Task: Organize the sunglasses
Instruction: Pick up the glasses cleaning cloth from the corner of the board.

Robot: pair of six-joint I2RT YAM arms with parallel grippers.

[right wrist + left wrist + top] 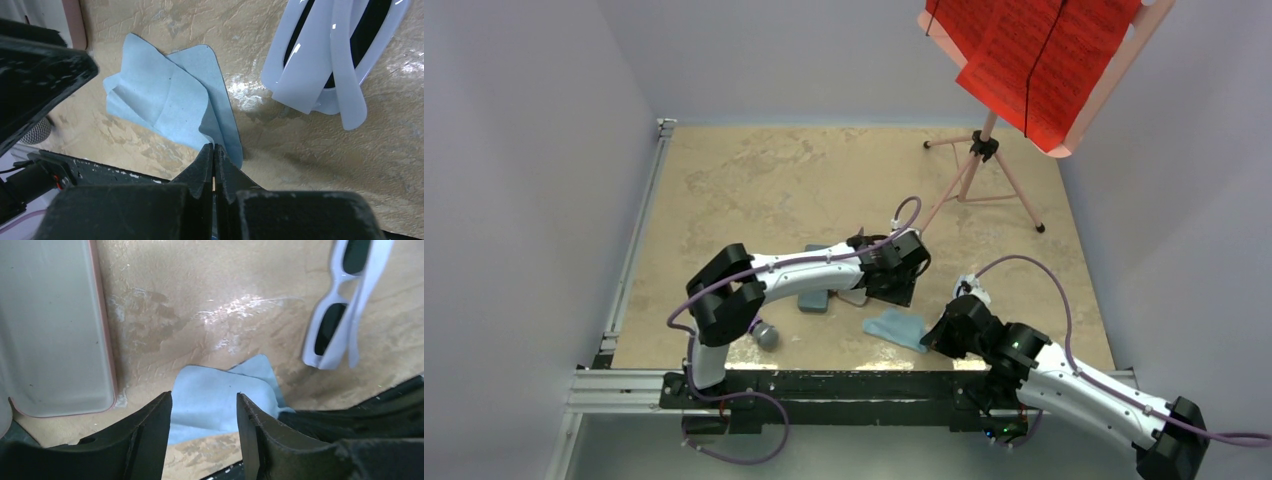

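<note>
1. Sunglasses (330,327): white pair, folded, on the counter (200,290) just beside the blue cloth (170,95), apart from the open case (55,325).
2. Left end effector (204,397): fingers apart, cloth showing between them. Right end effector (214,150): pressed together at the cloth's edge, any grip unclear.
3. Probably a cloth pickup: lower squarely, pinch a raised fold, lift without dragging into the sunglasses.

The white sunglasses (300,70) are seen as shiny moulded plastic, highlights all over, with glossy dark lenses. The light blue cloth (170,95) is read as soft matt fabric, creased. The table (210,300) is covered in a stone-look sheet, lightly wrinkled, with a bit of sheen. The case (50,325) is finished smooth and matt. The fingers (150,435) of the left gripper (204,396) are done in dull, slightly grainy black plastic.
</note>
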